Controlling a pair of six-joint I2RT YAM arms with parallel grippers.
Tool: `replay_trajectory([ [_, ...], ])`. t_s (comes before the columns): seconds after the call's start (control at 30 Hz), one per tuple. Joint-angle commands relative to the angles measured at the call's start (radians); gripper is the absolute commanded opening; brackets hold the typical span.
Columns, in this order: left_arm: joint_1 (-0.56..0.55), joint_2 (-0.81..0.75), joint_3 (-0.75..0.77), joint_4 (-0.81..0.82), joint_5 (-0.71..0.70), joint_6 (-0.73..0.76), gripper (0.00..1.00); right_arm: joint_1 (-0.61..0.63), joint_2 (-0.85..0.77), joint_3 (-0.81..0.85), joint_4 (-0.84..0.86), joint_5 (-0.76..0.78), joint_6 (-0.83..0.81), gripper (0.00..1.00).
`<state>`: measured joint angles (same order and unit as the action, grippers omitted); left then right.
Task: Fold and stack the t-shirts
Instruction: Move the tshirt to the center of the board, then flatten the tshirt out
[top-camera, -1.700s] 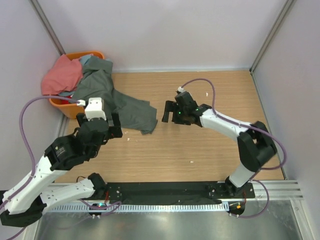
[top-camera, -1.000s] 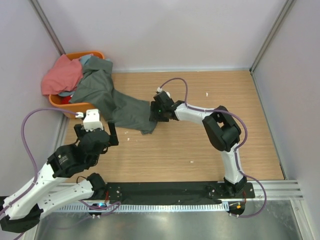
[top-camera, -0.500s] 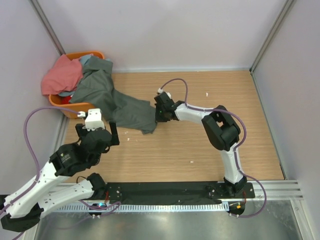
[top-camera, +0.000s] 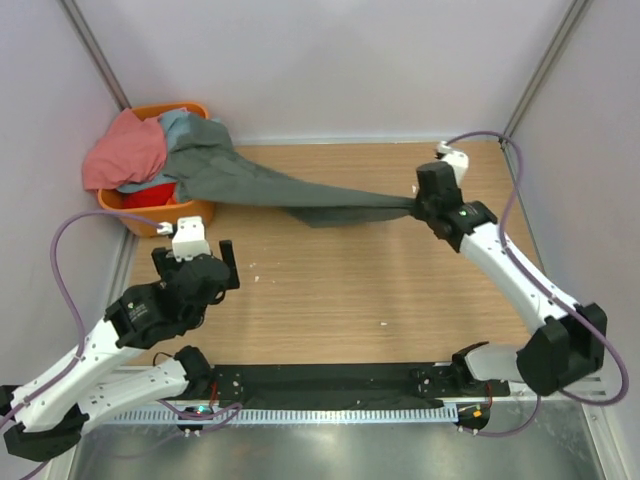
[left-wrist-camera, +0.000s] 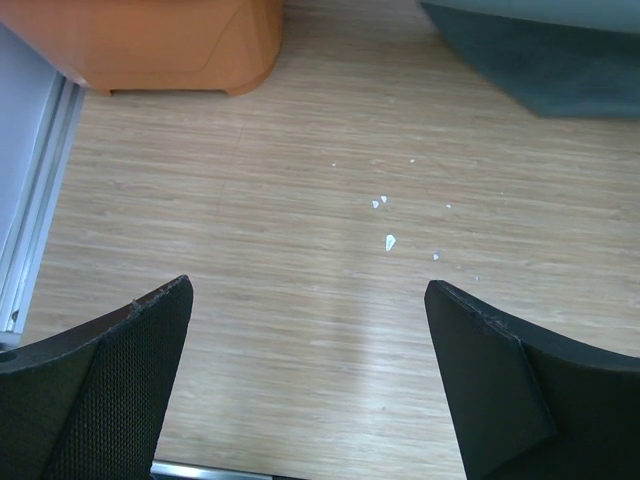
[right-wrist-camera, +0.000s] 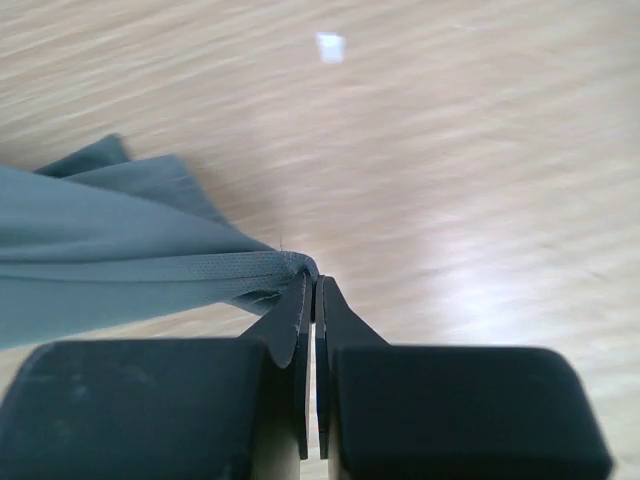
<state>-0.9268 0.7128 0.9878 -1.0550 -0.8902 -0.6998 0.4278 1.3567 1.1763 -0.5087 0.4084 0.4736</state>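
Right wrist: right gripper pinches dark grey t-shirt, bunched in folds.

Orange basket: the light blue t-shirt inside was mostly buried under the salmon-pink t-shirt and the dark grey t-shirt. A red patch behind its front wall could not be identified. White specks near the basket were too small to identify.
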Motion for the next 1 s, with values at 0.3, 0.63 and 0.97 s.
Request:
replay_trajectory([
  [0.3,0.003,0.163,0.084,0.052,0.030,-0.108,1.00,-0.149,-0.071,-0.234,-0.034,0.012,-0.052,0.01],
  [0.63,0.043,0.454,0.086,0.277,0.109,-0.207,0.98,-0.190,-0.105,-0.259,-0.010,-0.015,-0.004,0.01],
  [0.97,0.356,0.888,0.246,0.527,0.339,-0.106,0.90,-0.187,-0.120,-0.314,0.035,-0.252,0.036,0.01],
])
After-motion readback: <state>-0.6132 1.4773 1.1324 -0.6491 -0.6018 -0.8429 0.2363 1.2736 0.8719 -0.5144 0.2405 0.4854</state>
